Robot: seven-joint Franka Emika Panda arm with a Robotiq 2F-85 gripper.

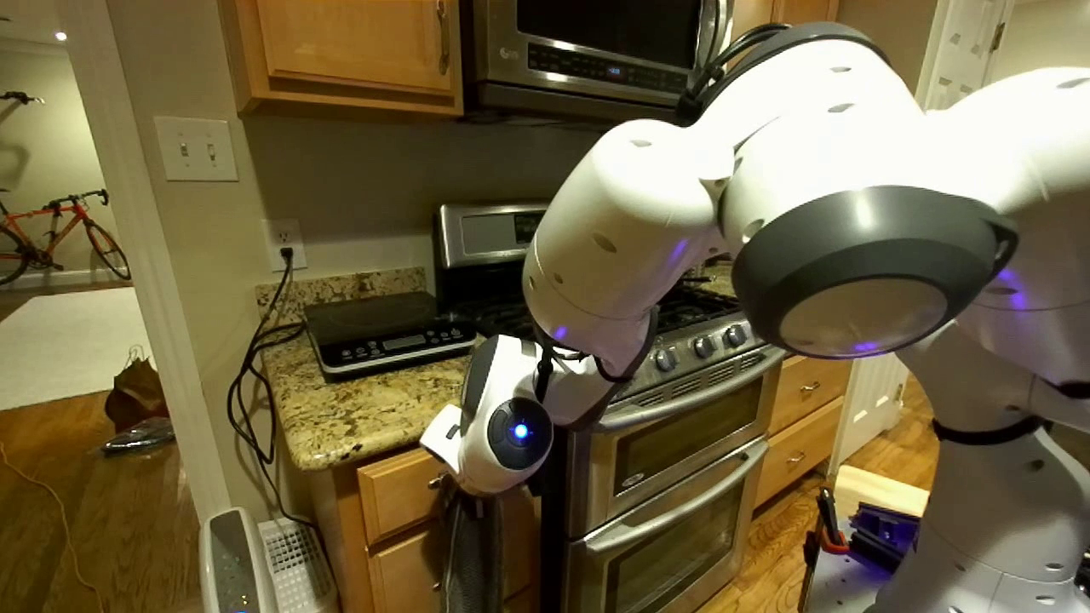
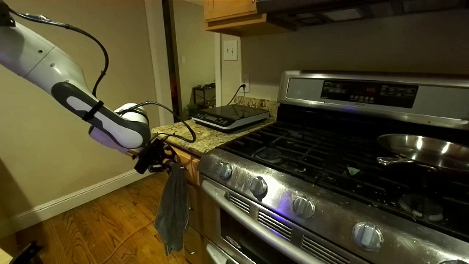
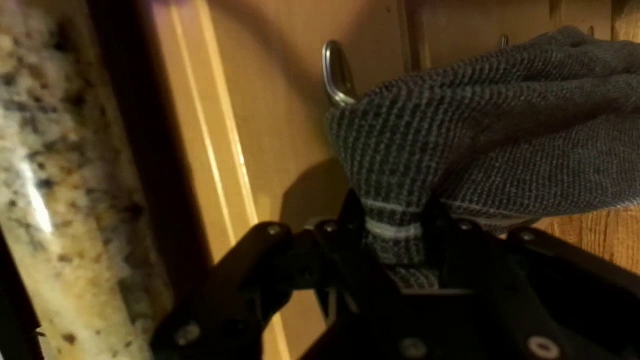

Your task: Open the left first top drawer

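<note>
The left first top drawer is a flat honey-oak front below the granite counter, seen in an exterior view [image 1: 396, 501] and in the wrist view [image 3: 280, 75]. It looks pushed in against its cabinet, though the arm covers part of it. One end of its metal handle [image 3: 337, 72] shows; a grey towel [image 3: 500, 145] is draped over the rest and hangs down in an exterior view [image 2: 172, 212]. My gripper [image 3: 395, 205] is at the drawer's handle, shut on the bunched towel; whether the handle itself lies between the fingers is hidden.
The granite counter edge [image 3: 65, 175] runs close beside the gripper. A double-oven range [image 2: 256, 183] stands right beside the drawer, with a pan [image 2: 428, 146] on top. An induction cooktop [image 1: 392, 332] rests on the counter. A white appliance [image 1: 238, 562] stands on the floor.
</note>
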